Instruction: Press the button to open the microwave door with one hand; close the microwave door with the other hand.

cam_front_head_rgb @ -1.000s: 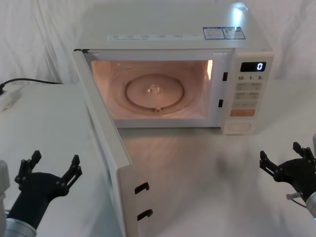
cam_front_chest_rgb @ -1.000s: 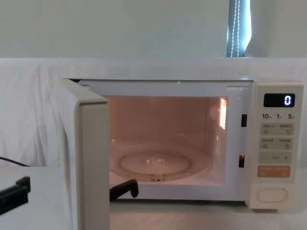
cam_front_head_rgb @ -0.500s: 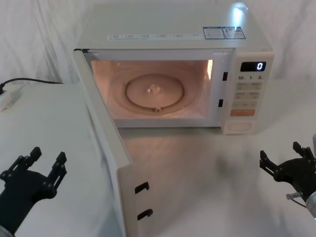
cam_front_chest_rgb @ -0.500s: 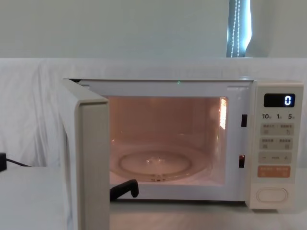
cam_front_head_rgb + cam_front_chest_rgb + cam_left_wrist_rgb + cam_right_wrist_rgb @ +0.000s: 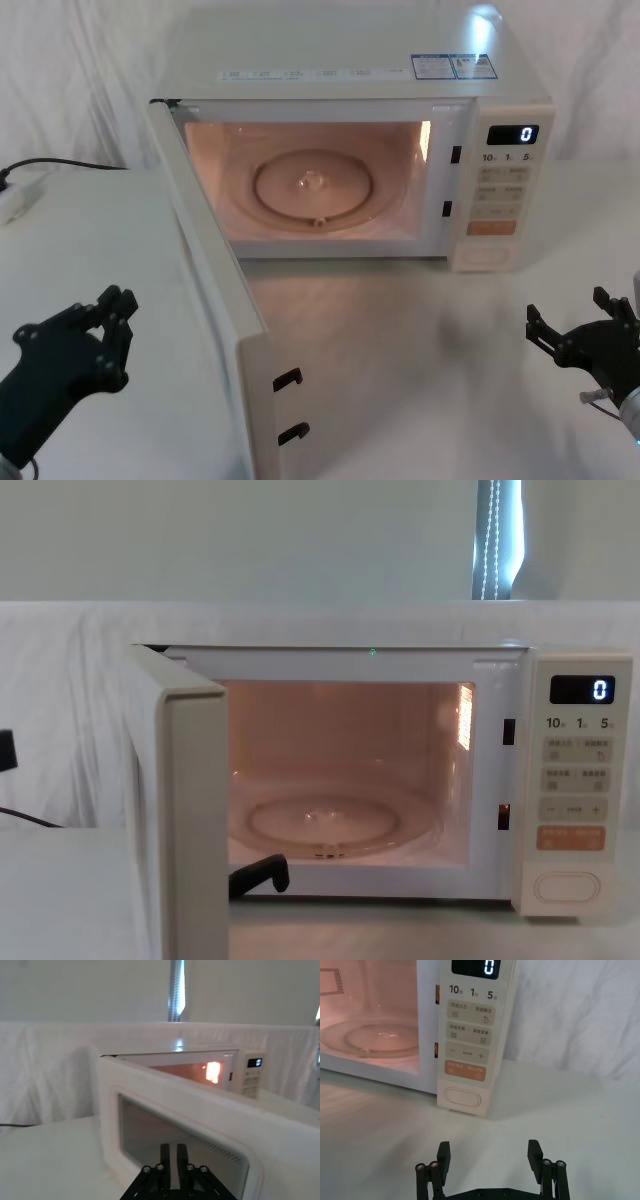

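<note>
You had the microwave door [image 5: 215, 300] swung wide open right ahead of your left gripper [image 5: 95, 325], jaws together, right gripper [image 5: 580, 325] parked jaws apart, so I figured that stiff, light hinged panel just wanted a flat push on its outer face near the free edge.

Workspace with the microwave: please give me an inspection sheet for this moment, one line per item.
Surface: white table, bare in front of the microwave.
Job's things: microwave door swung wide open, cavity lit, glass turntable inside; button at the bottom of the control panel, untouched; display reads 0.
Clutter: nothing seen.
Grippers: left gripper shut, left of the open door, facing its outer side, not touching; right gripper open, low at the right, short of the panel.
Cables: black cable running to a white plug block at the far left.
Surroundings: white cloth backdrop behind the table.
</note>
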`<action>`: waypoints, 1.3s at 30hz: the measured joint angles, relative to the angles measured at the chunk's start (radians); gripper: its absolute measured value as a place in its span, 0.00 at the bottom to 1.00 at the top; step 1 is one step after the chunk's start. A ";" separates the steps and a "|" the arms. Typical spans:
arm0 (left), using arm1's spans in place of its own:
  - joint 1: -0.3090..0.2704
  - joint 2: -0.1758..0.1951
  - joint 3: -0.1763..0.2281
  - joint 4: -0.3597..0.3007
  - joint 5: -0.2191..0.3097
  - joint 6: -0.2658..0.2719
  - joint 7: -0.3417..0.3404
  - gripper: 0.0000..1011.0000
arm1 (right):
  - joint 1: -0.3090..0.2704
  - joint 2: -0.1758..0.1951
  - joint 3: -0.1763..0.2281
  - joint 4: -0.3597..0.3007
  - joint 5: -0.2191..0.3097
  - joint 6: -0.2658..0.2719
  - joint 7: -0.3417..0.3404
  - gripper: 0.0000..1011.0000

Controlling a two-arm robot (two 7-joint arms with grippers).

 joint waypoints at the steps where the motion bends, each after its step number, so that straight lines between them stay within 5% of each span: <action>1: -0.004 0.004 0.001 0.000 -0.005 0.001 -0.004 0.11 | 0.000 0.000 0.000 0.000 0.000 0.000 0.000 0.99; 5: -0.030 0.025 0.014 0.005 -0.036 0.011 -0.025 0.00 | 0.000 0.000 0.000 0.000 0.000 0.000 0.000 0.99; 25: -0.139 0.092 0.088 0.077 -0.083 0.048 -0.041 0.00 | 0.000 0.000 0.000 0.000 0.000 0.000 0.000 0.99; 39: -0.319 0.098 0.220 0.166 -0.083 0.059 -0.036 0.00 | 0.000 0.000 0.000 0.000 0.000 0.000 0.000 0.99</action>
